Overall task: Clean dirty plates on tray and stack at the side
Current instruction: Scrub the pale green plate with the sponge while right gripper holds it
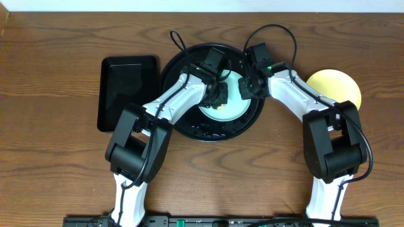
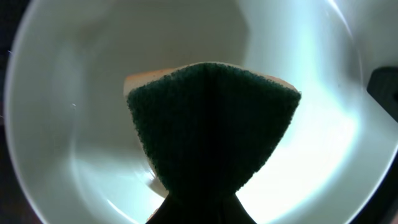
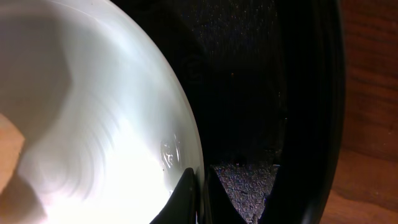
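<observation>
A pale mint-blue plate (image 1: 232, 104) lies in the round black tray (image 1: 214, 133) at the table's middle. My left gripper (image 1: 219, 96) is over the plate, shut on a sponge with a dark green scouring face and a yellow back (image 2: 211, 124). The sponge presses on the plate's inside (image 2: 74, 124). My right gripper (image 1: 247, 88) is at the plate's right edge. In the right wrist view it (image 3: 200, 194) is shut on the plate's rim (image 3: 93, 124), one finger inside and one outside, above the tray floor (image 3: 249, 93). A pale yellow plate (image 1: 334, 88) rests on the table to the right.
A smaller rectangular black tray (image 1: 128, 91) lies left of the round one. Both arms reach in from the near edge and meet over the round tray. Bare wooden tabletop (image 3: 373, 93) surrounds the trays.
</observation>
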Robot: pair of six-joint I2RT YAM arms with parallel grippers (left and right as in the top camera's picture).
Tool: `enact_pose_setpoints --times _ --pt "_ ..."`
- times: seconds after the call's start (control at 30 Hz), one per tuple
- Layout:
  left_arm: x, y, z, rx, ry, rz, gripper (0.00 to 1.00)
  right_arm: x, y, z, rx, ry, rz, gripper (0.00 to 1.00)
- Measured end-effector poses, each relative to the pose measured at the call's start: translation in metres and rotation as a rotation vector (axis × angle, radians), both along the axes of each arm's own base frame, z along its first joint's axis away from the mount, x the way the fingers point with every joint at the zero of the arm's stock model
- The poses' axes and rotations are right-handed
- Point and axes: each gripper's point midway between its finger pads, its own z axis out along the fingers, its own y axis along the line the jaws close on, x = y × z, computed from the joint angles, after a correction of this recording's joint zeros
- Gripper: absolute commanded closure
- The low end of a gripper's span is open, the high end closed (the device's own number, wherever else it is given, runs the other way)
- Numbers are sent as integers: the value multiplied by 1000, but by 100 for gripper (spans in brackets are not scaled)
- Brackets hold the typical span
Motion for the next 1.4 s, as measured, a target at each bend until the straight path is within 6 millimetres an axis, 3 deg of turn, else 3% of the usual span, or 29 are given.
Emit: enact_pose_setpoints --times 1.4 --pt "1 -2 -13 117 -61 -11 92 0 0 0 0 0 0 99"
